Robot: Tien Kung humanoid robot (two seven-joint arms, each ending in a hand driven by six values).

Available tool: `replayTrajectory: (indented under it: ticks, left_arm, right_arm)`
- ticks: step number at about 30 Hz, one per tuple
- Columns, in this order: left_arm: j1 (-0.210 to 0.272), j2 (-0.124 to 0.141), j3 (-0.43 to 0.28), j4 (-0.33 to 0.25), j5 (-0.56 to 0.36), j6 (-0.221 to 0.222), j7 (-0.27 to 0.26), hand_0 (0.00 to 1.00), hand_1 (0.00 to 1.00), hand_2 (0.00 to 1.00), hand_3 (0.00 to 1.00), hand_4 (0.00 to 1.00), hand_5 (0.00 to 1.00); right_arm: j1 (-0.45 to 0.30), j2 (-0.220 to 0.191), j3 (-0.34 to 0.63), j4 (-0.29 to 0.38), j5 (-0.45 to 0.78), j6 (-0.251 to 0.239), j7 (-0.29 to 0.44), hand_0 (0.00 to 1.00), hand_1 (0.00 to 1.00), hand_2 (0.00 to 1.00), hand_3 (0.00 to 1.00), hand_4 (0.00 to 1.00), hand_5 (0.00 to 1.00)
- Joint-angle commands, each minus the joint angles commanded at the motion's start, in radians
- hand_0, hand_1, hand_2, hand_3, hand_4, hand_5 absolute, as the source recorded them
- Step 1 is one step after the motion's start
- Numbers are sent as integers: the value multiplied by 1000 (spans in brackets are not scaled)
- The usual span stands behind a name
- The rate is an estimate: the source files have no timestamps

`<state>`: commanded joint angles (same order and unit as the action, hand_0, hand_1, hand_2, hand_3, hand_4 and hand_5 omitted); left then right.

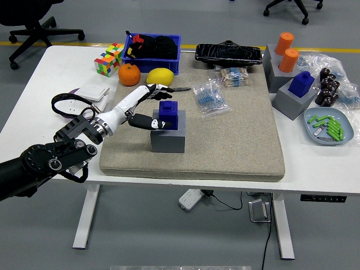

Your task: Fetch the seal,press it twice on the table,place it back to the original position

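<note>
My left hand [147, 104] reaches in from nine o'clock over the beige mat [236, 140], its fingers [159, 88] spread loose and holding nothing; the thumb lies across the blue seal's [167, 113] front face, though I cannot tell if it touches. The seal sits upright in its grey block [167, 138] on the mat, near the middle of the white surface [34, 95]. Toward two o'clock, well apart, another blue seal [304, 82] stands in its own grey holder [292, 100].
</note>
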<state>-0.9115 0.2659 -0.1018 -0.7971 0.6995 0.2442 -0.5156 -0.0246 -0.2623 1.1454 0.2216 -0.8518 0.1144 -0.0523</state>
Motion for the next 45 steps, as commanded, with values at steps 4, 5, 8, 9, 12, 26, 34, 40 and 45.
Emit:
replayTrajectory:
  ticks: [4,5,8,9,12,26,34,40,45]
  left_arm:
    - [0,0,-11,6,-33,-25,-28,987,998,998,998,998,412]
    - [0,1,-14,7,-39,-24,-39,987,998,998,998,998,412]
    - [3,2,-27,11,-64,-17,-70,998,998,998,998,998,615]
    - [3,4,-33,12,-73,-17,-75,998,998,998,998,998,615]
    - [3,16,-42,13,-106,-8,-71,998,998,998,998,998,615]
    - [20,116,-45,308,-320,47,-73,906,919,962,959,938,501]
    - [48,161,41,476,-400,0,60,869,876,937,952,896,440]
    - [88,193,-31,470,-379,2,66,859,858,895,933,882,429]
    - [105,197,-35,471,-364,1,70,854,849,886,919,876,418]
  right_arm:
    - [0,1,2,0,0,0,0,734,684,651,617,716,510]
    - [0,1,2,0,1,0,0,734,684,651,617,716,510]
    - [-1,2,4,-1,1,0,0,734,684,651,617,716,509]
    - [-1,2,3,-1,1,0,0,734,684,651,617,716,509]
    - [0,3,7,0,0,0,0,734,684,651,617,716,509]
    - [7,1,29,0,-14,-3,2,734,683,652,617,716,510]
    - [5,3,31,2,-15,-3,3,734,684,652,617,717,512]
    - [1,7,35,0,-19,-3,3,734,684,652,617,716,510]
    - [2,9,37,2,-20,-3,4,734,684,653,617,716,512]
